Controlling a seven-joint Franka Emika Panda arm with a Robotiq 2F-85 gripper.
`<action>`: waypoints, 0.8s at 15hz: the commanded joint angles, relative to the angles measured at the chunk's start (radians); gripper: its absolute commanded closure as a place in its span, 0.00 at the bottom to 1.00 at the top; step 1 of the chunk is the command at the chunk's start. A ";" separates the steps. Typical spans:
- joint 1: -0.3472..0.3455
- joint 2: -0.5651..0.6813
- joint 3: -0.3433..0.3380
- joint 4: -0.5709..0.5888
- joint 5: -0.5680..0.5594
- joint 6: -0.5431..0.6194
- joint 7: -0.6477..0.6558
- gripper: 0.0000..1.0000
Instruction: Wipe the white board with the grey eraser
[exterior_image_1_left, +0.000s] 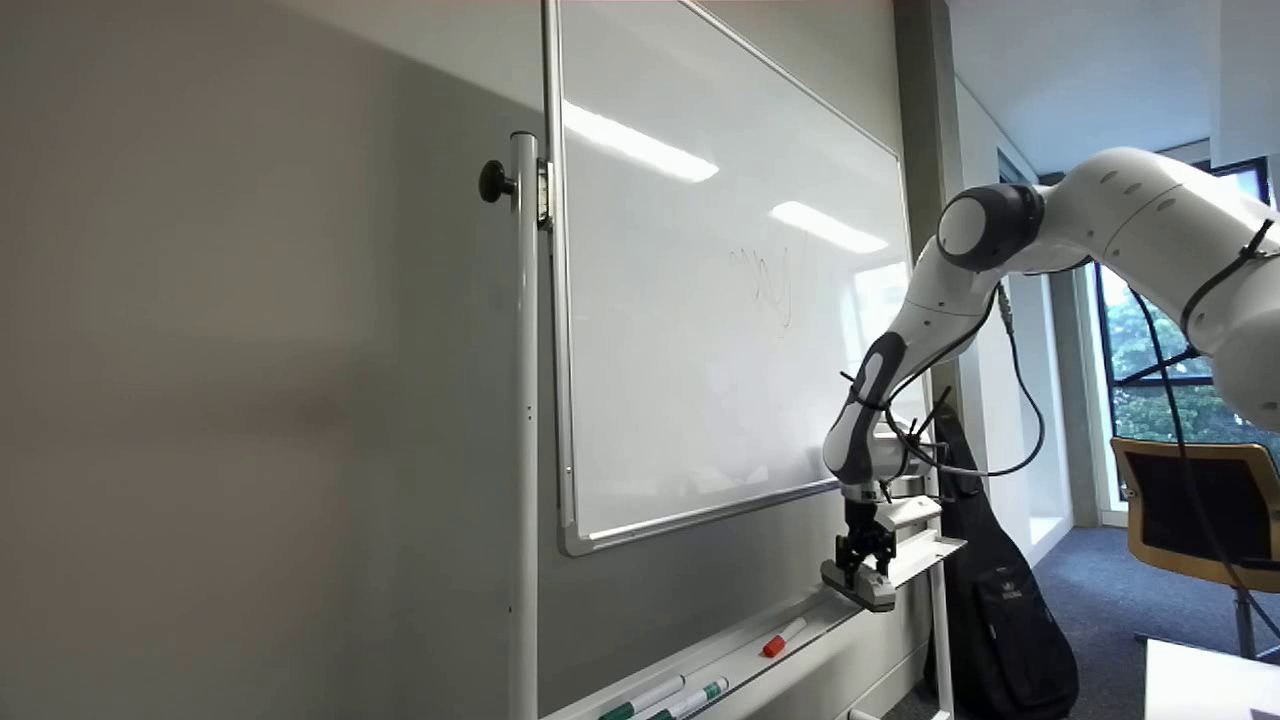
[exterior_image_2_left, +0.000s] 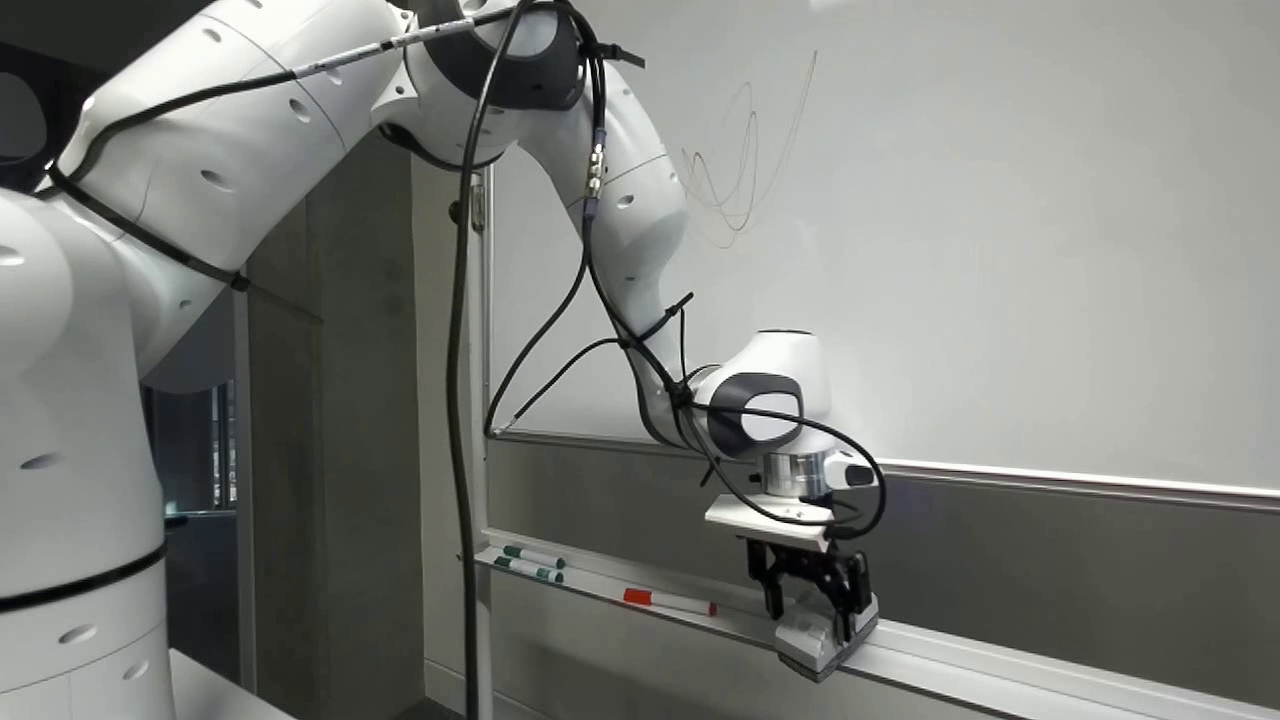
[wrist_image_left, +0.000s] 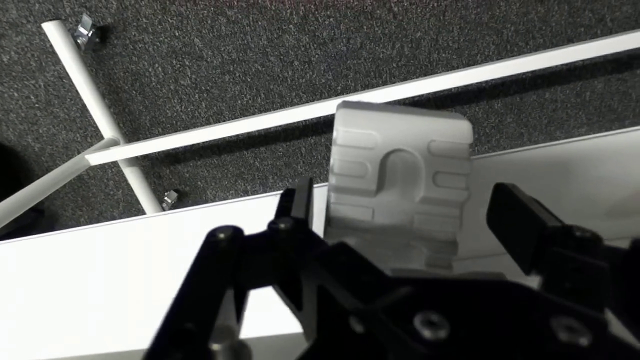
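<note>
Brownish scribbles (exterior_image_2_left: 745, 175) streak a white board (exterior_image_1_left: 690, 350); the eraser (wrist_image_left: 400, 175) is pale grey, the gripper (exterior_image_2_left: 810, 622) black, the carpet (wrist_image_left: 225, 65) speckled dark grey.

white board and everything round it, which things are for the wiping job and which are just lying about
For the job:
white board, with a faint scribble
grey eraser
gripper, open at the eraser

Just lying or standing about:
red marker and two green markers, on the tray
black bag
chair

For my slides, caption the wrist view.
Open gripper straddling the grey eraser at the edge of the white tray.
</note>
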 joint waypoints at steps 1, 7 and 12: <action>-0.020 0.012 0.013 0.028 0.020 -0.034 -0.056 0.40; 0.015 0.012 -0.028 0.029 0.000 -0.048 -0.014 0.62; 0.102 -0.010 -0.140 -0.011 -0.038 -0.038 0.113 0.62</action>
